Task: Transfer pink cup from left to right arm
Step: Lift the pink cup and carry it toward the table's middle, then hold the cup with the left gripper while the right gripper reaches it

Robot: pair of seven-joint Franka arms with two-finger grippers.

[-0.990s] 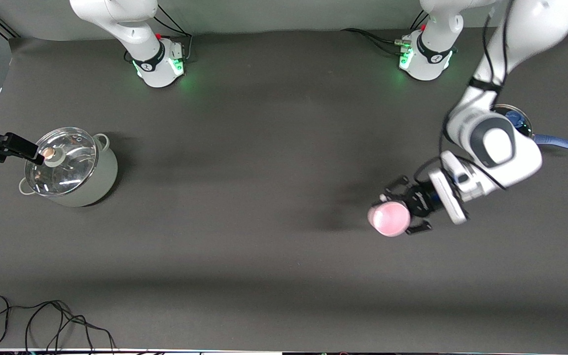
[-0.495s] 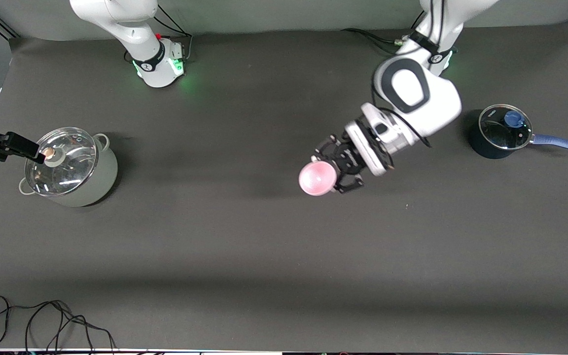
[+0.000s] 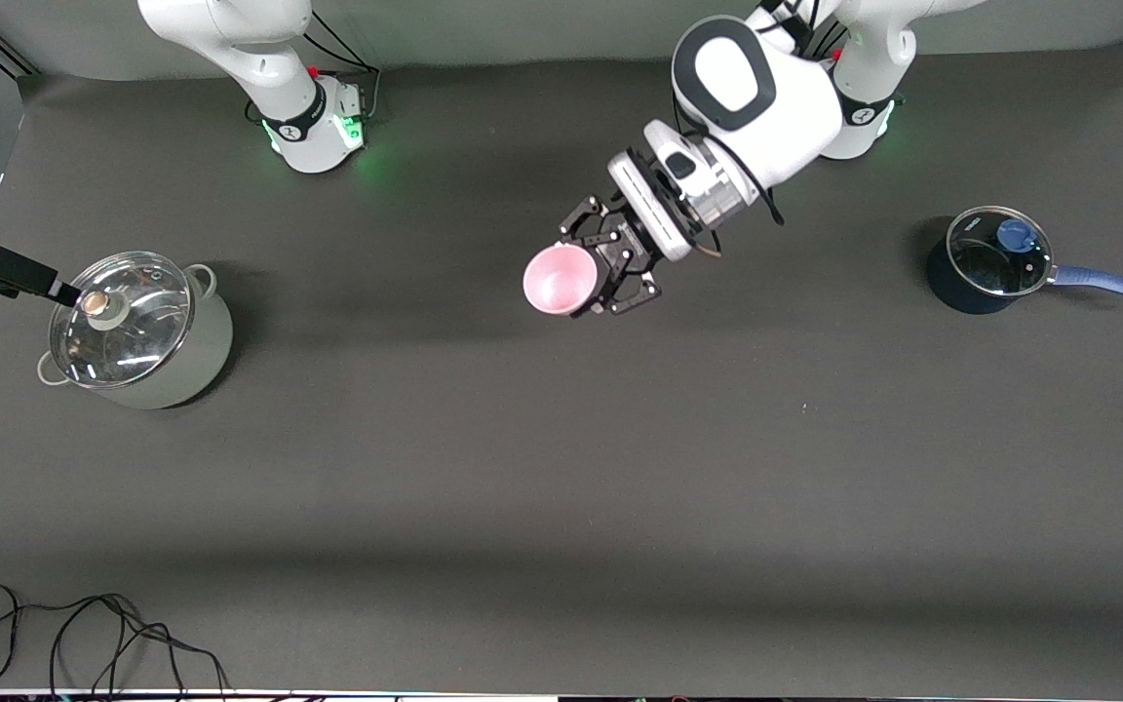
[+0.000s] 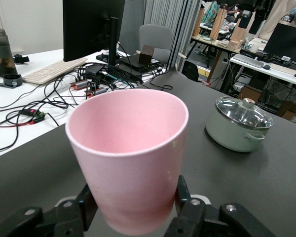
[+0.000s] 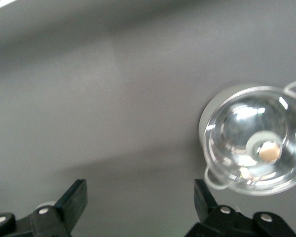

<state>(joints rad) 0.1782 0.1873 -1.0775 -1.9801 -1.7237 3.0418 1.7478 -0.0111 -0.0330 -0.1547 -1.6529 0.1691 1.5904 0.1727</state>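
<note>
Clearly the left gripper holds the pink cup clamped between its fingers, up in the air over the middle of the table and roughly between the two arm bases; in the left wrist view the cup stands upright with its open mouth up, and the black fingers press on its lower wall. The right gripper is spread wide and holds nothing, hovering beside the lidded grey-green pot at the right arm's end of the table, well apart from the cup. The handover looks not yet begun, and the main risk, as I judge it, is in the meeting: the cup is tapered and smooth, gripped low, so a nudge from the incoming fingers could tip or twist it in the hold, and letting go before the right gripper has closed would drop it onto the table. The right arm's path starts high over the table, well clear of the pot's lid knob. Counted: one pink cup, two lidded pots, namely the grey-green one and a dark blue-handled saucepan toward the left arm's end, two arms, and one loose black cable along the table edge nearest the front camera.
</note>
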